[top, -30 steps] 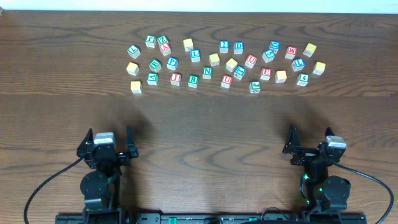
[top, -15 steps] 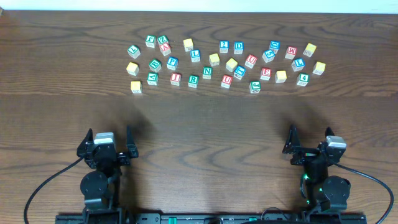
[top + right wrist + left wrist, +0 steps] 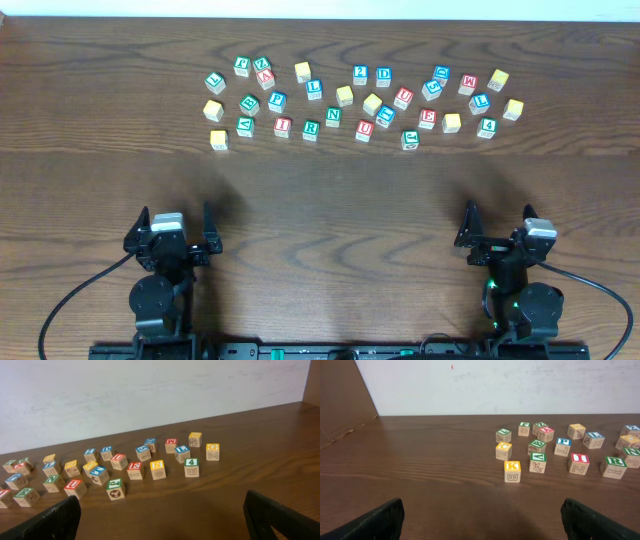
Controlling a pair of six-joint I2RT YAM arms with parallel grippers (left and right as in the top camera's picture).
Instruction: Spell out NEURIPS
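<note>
Left jaws: spread wide, empty, raised over the surface (image 3: 320, 200), well apart from the cubes.
Right jaws: likewise wide apart, holding nothing.
NEURIPS cubes: scattered out of order at the far side: green N (image 3: 333, 116), red E (image 3: 427, 119), red U (image 3: 365, 128), green R (image 3: 311, 129), red I (image 3: 283, 127), blue P (image 3: 277, 101), yellow-faced S (image 3: 452, 122).

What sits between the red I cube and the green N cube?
The green R cube, seen in the overhead view, with the red I on one side and the green N on the other.
</note>
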